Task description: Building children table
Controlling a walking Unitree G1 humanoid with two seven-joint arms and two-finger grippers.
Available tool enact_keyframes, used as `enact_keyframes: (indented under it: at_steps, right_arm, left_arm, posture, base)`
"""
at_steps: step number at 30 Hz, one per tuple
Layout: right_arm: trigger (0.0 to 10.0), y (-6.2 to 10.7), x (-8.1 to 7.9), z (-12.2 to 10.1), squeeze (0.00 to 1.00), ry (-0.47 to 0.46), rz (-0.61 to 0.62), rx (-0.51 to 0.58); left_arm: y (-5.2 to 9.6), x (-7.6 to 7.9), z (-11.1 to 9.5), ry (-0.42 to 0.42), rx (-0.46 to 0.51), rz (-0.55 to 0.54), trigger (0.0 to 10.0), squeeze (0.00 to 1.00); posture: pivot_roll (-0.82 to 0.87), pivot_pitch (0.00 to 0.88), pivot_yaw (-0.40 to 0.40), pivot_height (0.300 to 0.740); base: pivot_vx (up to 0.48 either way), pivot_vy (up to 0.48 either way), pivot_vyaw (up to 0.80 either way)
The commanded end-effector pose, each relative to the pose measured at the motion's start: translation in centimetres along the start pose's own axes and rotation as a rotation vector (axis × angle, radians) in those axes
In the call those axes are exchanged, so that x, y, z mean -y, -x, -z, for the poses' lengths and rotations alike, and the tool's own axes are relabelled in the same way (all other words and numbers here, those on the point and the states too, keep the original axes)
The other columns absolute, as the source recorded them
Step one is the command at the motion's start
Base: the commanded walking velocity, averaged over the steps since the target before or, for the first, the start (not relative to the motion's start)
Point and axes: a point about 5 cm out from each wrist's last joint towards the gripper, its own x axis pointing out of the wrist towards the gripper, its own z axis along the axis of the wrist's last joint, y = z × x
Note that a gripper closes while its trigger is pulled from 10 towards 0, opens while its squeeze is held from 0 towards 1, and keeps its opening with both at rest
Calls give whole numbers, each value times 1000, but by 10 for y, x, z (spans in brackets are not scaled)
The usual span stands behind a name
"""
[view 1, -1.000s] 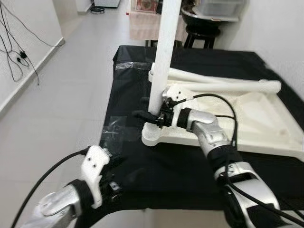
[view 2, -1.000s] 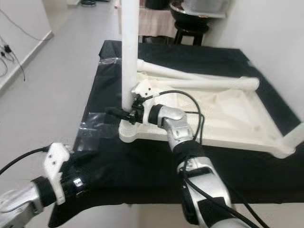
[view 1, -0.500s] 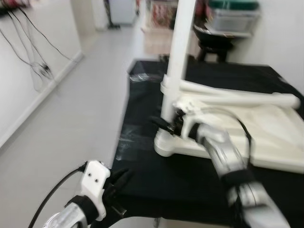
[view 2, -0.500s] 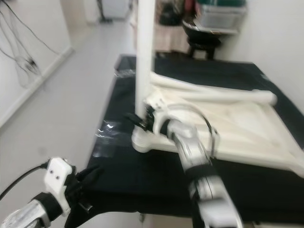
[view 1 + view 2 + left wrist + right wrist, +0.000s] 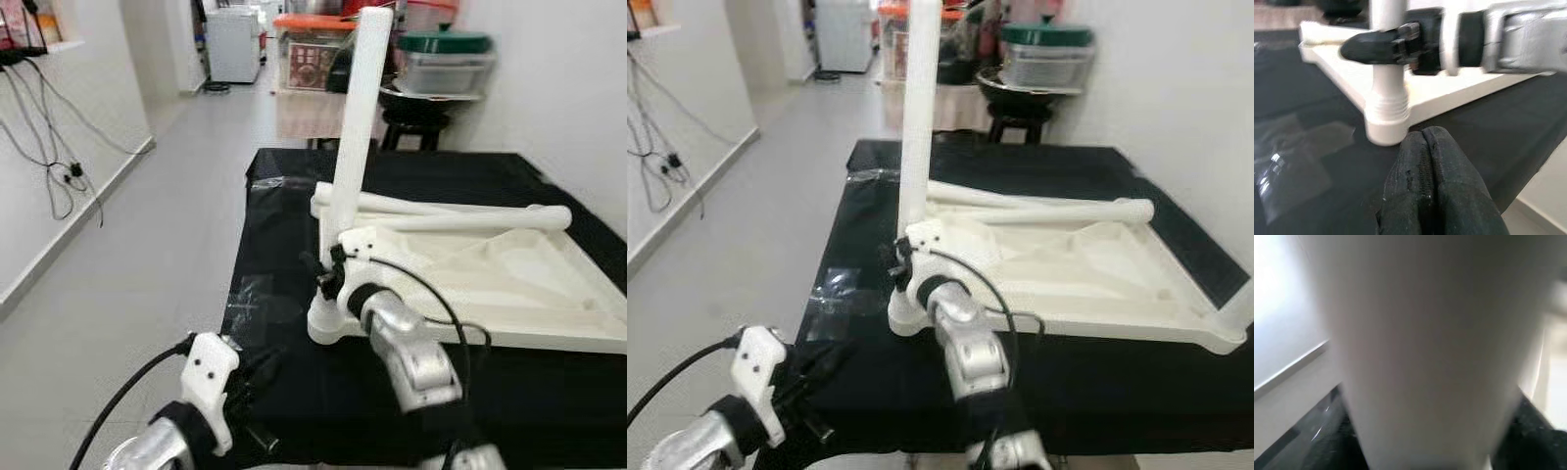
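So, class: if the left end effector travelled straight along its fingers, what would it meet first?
Probably the threaded base of the upright white leg, at the tabletop's corner socket; depth is unclear.

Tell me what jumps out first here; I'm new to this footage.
A white leg stands upright in the near left corner of the upturned white tabletop, on a black cloth. The right gripper is clamped on its base. The left gripper, shut, is low at the cloth's near edge.

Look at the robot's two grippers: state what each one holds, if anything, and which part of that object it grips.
The right gripper grips the upright white table leg near its base, just above the threaded collar. The left gripper is shut and holds nothing.
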Motion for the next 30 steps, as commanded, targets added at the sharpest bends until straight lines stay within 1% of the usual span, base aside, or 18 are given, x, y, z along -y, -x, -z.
enact_keyframes:
  at_steps: [1,2,4,6,7,8,9,11,14,16,17,18,19,20,21,23,25,30]
  right_arm:
    - [10000,3,0,1,1000,-17,12,-20]
    - [10000,-2,7,-9,800,32,-96,37]
    - [10000,-6,17,-22,800,99,-228,104]
    - [10000,-7,20,-24,800,114,-255,118]
    - [10000,-6,21,-26,0,130,-344,116]
    - [10000,-6,24,-27,0,154,-423,114]
    - [10000,-6,24,-27,0,154,-423,114]
    - [10000,-6,31,-29,0,191,-514,100]
    - [10000,-6,36,-27,0,199,-562,72]
    - [10000,-6,36,-27,0,199,-562,72]
    - [10000,-5,39,-25,0,202,-592,46]
    - [4392,-5,41,-22,0,191,-610,23]
    - [4392,-5,41,-22,0,191,-610,23]
    - [0,-4,45,-19,0,179,-612,3]
    - [0,-4,45,-19,0,179,-612,3]
    - [0,-4,52,-16,0,159,-596,-7]
    - [0,-2,57,-13,0,169,-581,-7]
    - [0,2,61,-13,0,180,-610,21]
  left_arm:
    - [-1,0,2,-8,-6,1,10000,0]
    - [-2,-1,3,-15,-3,1,10000,0]
    - [-4,-3,4,-24,-1,1,10000,0]
    - [-5,-3,4,-26,0,2,10000,0]
    - [-5,-4,5,-28,2,-5,10000,0]
    - [-6,-5,5,-31,5,-11,10000,0]
    - [-6,-5,5,-31,5,-11,10000,0]
    - [-7,-5,6,-42,7,-26,10000,0]
    - [-8,-5,8,-56,10,-43,10000,0]
    - [-8,-5,8,-56,10,-43,10000,0]
    - [-8,-5,8,-67,13,-53,10000,0]
    - [-8,-4,7,-82,17,-63,10000,0]
    - [-8,-4,7,-82,17,-63,10000,0]
    - [-8,-3,6,-98,23,-74,10000,0]
    - [-8,-3,6,-98,23,-74,10000,0]
    - [-8,-2,5,-114,32,-90,10000,0]
    - [-7,-1,5,-109,38,-105,10000,0]
    - [-5,-1,5,-102,48,-131,10000,0]
  posture:
    - [92,28,-36,740]
    - [108,5,-43,740]
    - [108,3,-44,740]
    - [108,3,-44,740]
    - [114,0,-53,740]
    - [115,0,-53,740]
    - [115,0,-53,740]
    - [124,0,-65,740]
    - [127,0,-66,740]
    - [127,0,-66,740]
    - [135,0,-68,740]
    - [139,0,-69,740]
    - [139,0,-69,740]
    - [142,0,-67,740]
    - [142,0,-67,740]
    - [140,0,-63,740]
    - [135,0,-60,740]
    - [120,0,-58,740]
  base:
    - [0,0,0]
    - [0,0,0]
    - [0,0,0]
    - [0,0,0]
    - [0,0,0]
    - [0,0,0]
    - [0,0,0]
    - [0,0,0]
    - [0,0,0]
    - [0,0,0]
    - [0,0,0]
    - [0,0,0]
    - [0,0,0]
    - [0,0,0]
    - [0,0,0]
    - [0,0,0]
    - [0,0,0]
    - [0,0,0]
